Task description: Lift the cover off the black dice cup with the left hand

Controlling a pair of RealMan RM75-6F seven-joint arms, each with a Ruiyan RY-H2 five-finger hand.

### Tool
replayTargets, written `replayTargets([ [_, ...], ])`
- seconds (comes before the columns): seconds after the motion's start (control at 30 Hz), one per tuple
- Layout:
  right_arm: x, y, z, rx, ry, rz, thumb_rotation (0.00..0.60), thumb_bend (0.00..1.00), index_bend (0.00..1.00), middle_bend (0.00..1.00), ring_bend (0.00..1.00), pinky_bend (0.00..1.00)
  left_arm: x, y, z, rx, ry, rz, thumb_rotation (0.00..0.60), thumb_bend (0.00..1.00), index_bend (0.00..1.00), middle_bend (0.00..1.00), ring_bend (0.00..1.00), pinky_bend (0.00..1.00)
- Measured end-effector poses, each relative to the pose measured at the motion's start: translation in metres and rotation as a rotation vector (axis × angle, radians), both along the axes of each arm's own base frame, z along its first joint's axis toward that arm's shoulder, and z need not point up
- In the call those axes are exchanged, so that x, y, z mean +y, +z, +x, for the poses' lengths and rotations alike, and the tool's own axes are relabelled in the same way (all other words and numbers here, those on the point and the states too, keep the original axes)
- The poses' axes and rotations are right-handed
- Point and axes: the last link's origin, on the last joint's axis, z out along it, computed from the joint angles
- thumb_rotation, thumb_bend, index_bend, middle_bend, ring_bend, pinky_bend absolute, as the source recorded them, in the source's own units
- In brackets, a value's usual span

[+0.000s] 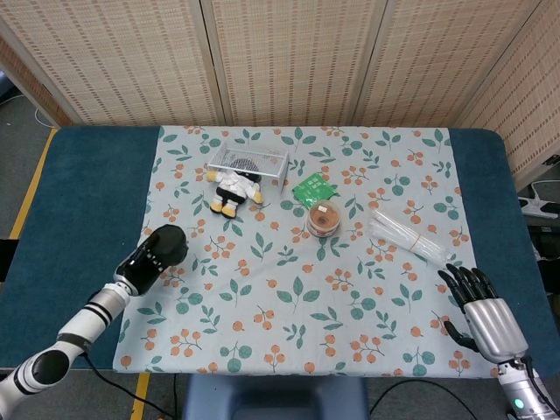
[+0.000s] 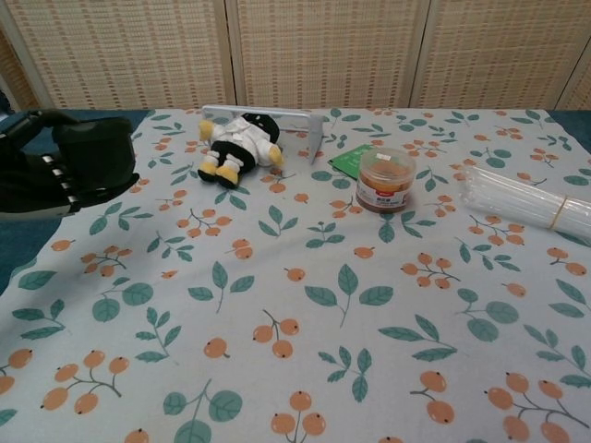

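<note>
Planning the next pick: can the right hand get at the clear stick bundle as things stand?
Probably yes: the bundle lies just ahead of the right hand, which holds nothing, with only bare cloth between them.

I've got open cloth (image 1: 289,306) all across the near half; plush doll (image 1: 234,188), jar (image 1: 325,219) and straw bundle (image 1: 407,236) crowd the far side.

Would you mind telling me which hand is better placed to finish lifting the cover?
The left hand: it already grips a black object, seemingly the cup or its cover, at the cloth's left side. The right hand rests at the far right edge, holding nothing.
</note>
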Motion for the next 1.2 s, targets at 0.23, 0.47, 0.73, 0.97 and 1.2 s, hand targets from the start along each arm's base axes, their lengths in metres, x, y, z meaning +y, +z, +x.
replayTargets([
  [0.23,0.000,-0.002,0.000,0.004,0.002,0.007,0.600,0.25,0.00,0.00,0.00,0.00,-0.005,0.005,0.011,0.272,-0.235,0.159,0.600,0.80,0.37,0.46,0.48,0.61],
  [0.47,0.001,-0.001,0.000,0.005,0.001,0.000,0.600,0.25,0.00,0.00,0.00,0.00,-0.001,0.003,0.010,0.861,-0.567,0.441,0.600,0.80,0.38,0.46,0.48,0.61],
  [0.73,0.001,-0.002,0.001,0.005,0.005,0.005,0.600,0.25,0.00,0.00,0.00,0.00,0.001,-0.022,-0.014,1.846,-1.003,0.601,0.600,0.76,0.38,0.45,0.47,0.57],
  [0.97,0.002,0.002,0.000,-0.004,0.004,-0.001,0.600,0.25,0.00,0.00,0.00,0.00,-0.004,-0.055,-0.026,2.442,-1.266,0.630,0.600,0.76,0.38,0.45,0.47,0.57],
  [1.2,0.002,0.001,0.000,-0.003,0.004,0.005,0.600,0.25,0.00,0.00,0.00,0.00,-0.015,-0.086,-0.015,2.472,-1.382,0.709,0.600,0.76,0.37,0.44,0.46,0.56],
])
